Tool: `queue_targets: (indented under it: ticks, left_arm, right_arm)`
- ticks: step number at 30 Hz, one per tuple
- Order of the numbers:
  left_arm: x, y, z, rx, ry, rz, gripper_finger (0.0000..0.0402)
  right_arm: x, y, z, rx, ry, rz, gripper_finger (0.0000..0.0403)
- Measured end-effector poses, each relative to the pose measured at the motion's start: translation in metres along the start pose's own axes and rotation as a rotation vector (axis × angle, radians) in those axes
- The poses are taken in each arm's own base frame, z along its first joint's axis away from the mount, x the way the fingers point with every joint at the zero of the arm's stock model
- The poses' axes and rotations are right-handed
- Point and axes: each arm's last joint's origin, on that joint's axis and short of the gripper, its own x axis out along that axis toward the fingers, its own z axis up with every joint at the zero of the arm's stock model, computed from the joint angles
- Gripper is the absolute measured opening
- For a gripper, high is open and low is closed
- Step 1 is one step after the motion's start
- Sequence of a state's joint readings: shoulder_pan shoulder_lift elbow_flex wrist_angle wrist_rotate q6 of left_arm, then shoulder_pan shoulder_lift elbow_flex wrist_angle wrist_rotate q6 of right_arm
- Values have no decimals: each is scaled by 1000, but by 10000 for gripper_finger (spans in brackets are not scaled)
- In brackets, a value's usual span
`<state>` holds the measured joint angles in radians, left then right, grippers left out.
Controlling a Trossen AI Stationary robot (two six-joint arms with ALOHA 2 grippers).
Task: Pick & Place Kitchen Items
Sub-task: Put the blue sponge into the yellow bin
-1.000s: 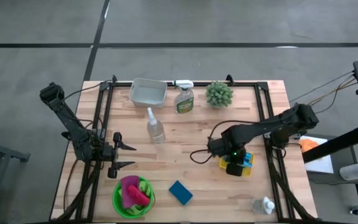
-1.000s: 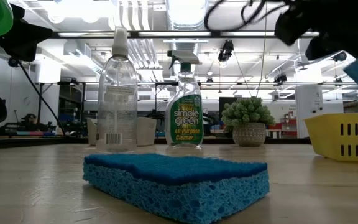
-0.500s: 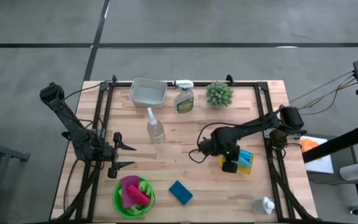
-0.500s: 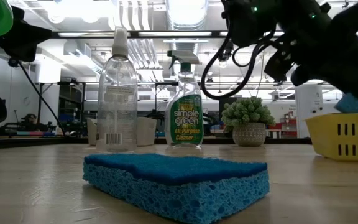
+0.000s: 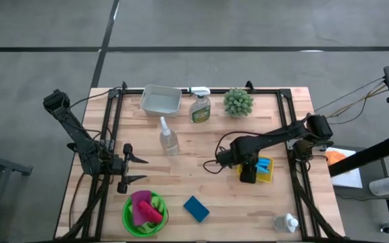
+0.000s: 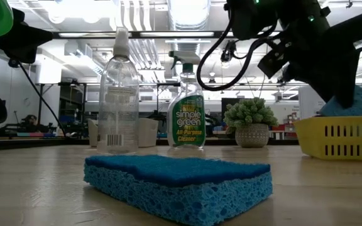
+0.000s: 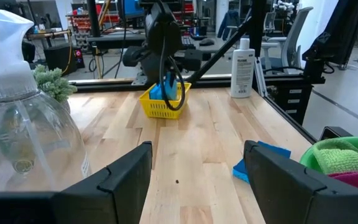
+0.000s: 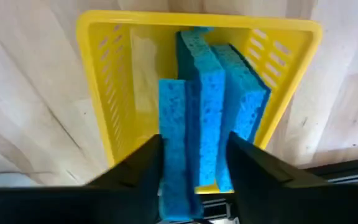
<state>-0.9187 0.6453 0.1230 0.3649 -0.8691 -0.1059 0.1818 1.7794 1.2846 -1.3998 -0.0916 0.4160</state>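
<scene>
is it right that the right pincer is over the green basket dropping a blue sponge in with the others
Not quite: the basket is yellow, not green, as the right wrist view shows. The right pincer is indeed over it, with a blue sponge between its fingers beside the others.

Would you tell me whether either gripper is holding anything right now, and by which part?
Left gripper: nothing, open. Right gripper straddles a blue sponge standing in the yellow basket; grip cannot be told.
</scene>
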Motion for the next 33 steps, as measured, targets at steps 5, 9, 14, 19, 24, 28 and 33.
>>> queue_targets:
  ticks: [5, 9, 14, 19, 24, 28, 33]
  left_arm:
    - [0, 0, 0, 0, 0, 1, 254]
    - [0, 0, 0, 1, 0, 2, 254]
    - [0, 0, 0, 1, 0, 2, 254]
    - [0, 0, 0, 1, 0, 2, 254]
    - [0, 0, 0, 1, 0, 2, 254]
    - [0, 0, 0, 2, 1, 1, 254]
    - [0, 0, 0, 2, 1, 0, 254]
  right_arm:
    - [0, -2, 1, 5, -20, -40, 246]
    - [-1, -4, 2, 16, -65, -122, 278]
    - [-2, -6, 3, 41, -109, -207, 286]
    - [-4, -6, 1, 42, -136, -215, 286]
    - [-13, -3, -4, 20, -192, -138, 286]
    - [-25, -3, -7, 20, -309, -94, 286]
    - [-35, -7, -10, 39, -429, -149, 286]
